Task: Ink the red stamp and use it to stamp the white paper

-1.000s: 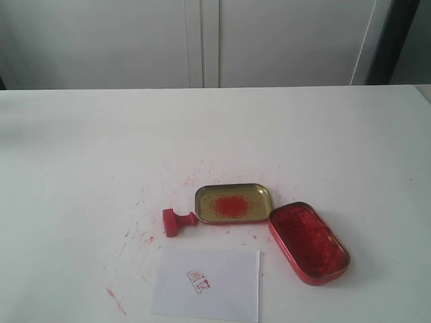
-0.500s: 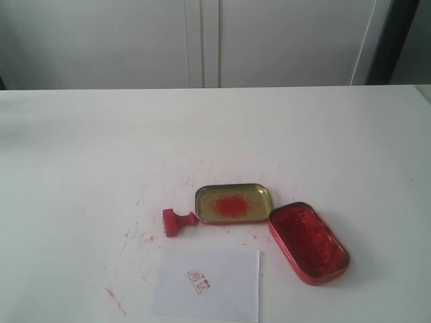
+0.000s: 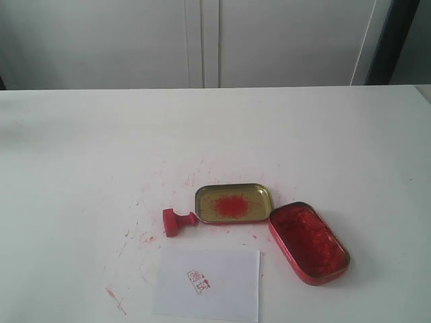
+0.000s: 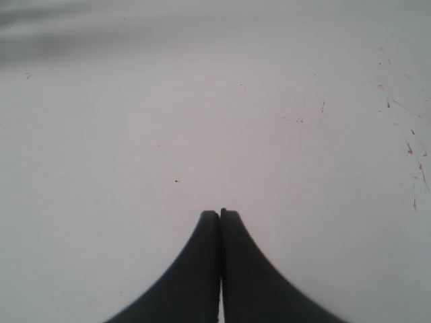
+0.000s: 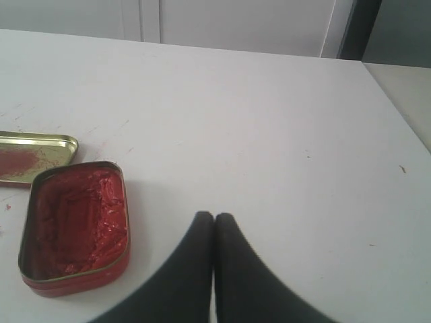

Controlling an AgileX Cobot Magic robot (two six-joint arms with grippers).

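The small red plastic stamp (image 3: pixel 176 221) with a square block base lies on its side on the white tabletop (image 3: pixel 81 148). Its knobbed handle points at, and seems to touch, the rim of the shallow gold-coloured tin lid (image 3: pixel 234 203), which has a red smear inside. Against the lid's opposite end sits the red oval tin (image 3: pixel 308 242) full of red ink. The small white rectangular paper (image 3: pixel 207 284) lies just in front of the lid, nearer the camera, and bears a red imprint (image 3: pixel 199 280). The left gripper (image 4: pixel 220 214) has its jaws pressed together on nothing above bare, red-flecked tabletop. The right gripper (image 5: pixel 214 217) is likewise clenched and empty, with the oval tin nearer to it than the lid.
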